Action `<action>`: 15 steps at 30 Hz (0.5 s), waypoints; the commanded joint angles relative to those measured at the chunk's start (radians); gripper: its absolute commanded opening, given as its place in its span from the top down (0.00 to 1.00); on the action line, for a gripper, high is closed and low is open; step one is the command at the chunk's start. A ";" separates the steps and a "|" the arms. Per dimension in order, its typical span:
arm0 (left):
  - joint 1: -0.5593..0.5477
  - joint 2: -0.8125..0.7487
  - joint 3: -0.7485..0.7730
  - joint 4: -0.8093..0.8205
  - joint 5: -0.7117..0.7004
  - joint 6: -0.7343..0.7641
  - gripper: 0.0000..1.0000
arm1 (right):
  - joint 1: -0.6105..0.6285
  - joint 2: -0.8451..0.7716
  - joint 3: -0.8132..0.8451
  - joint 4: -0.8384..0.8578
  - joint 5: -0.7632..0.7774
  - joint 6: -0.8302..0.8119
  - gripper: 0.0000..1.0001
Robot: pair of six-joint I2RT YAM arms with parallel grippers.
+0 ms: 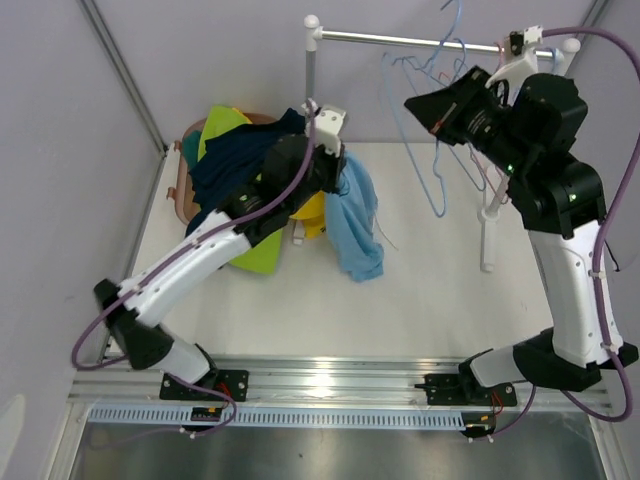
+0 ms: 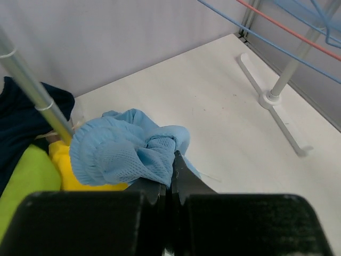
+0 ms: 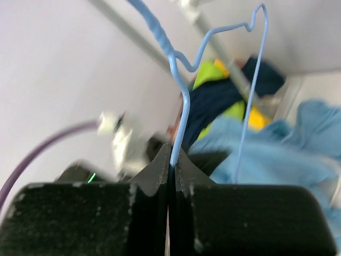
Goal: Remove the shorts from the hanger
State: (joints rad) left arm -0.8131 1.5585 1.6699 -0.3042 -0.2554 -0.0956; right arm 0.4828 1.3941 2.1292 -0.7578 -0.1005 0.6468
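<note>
My left gripper (image 1: 341, 172) is shut on the light blue shorts (image 1: 358, 225), which hang from it with the lower end on the table. In the left wrist view the jaws (image 2: 171, 160) pinch a bunched fold of them (image 2: 122, 152). My right gripper (image 1: 418, 108) is shut on the wire of a blue hanger (image 1: 436, 205), held up below the rack bar; the right wrist view shows the wire (image 3: 181, 117) between the fingertips (image 3: 173, 157). Navy (image 1: 235, 160), lime green (image 1: 262, 252) and yellow (image 1: 313, 215) shorts lie piled at the left. I cannot pick out the dark teal pair.
A white rack with a metal bar (image 1: 420, 40) stands at the back, with a post (image 1: 311, 75) and a right foot (image 1: 488, 240) on the table. More wire hangers (image 1: 455, 60) hang from the bar. A brown basket (image 1: 183, 195) sits under the pile. Walls close both sides.
</note>
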 commanded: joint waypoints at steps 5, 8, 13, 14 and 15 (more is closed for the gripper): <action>0.113 -0.264 0.144 -0.122 -0.160 0.141 1.00 | -0.168 0.193 0.188 0.012 -0.100 -0.038 1.00; 0.272 -0.139 0.365 -0.227 -0.105 0.145 1.00 | -0.206 0.270 0.230 0.023 -0.137 -0.029 1.00; 0.474 0.092 0.745 -0.309 0.026 0.103 1.00 | -0.223 0.316 0.222 0.058 -0.151 -0.021 1.00; 0.530 0.124 0.805 -0.294 0.047 0.091 1.00 | -0.227 0.327 0.221 0.060 -0.154 -0.022 1.00; 0.554 0.188 0.861 -0.282 0.070 0.064 1.00 | -0.227 0.333 0.222 0.064 -0.156 -0.022 1.00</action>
State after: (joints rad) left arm -0.3325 1.6314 2.4191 -0.5659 -0.2794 0.0002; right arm 0.2584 1.7493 2.3173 -0.7578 -0.2184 0.6285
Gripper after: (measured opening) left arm 0.019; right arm 0.044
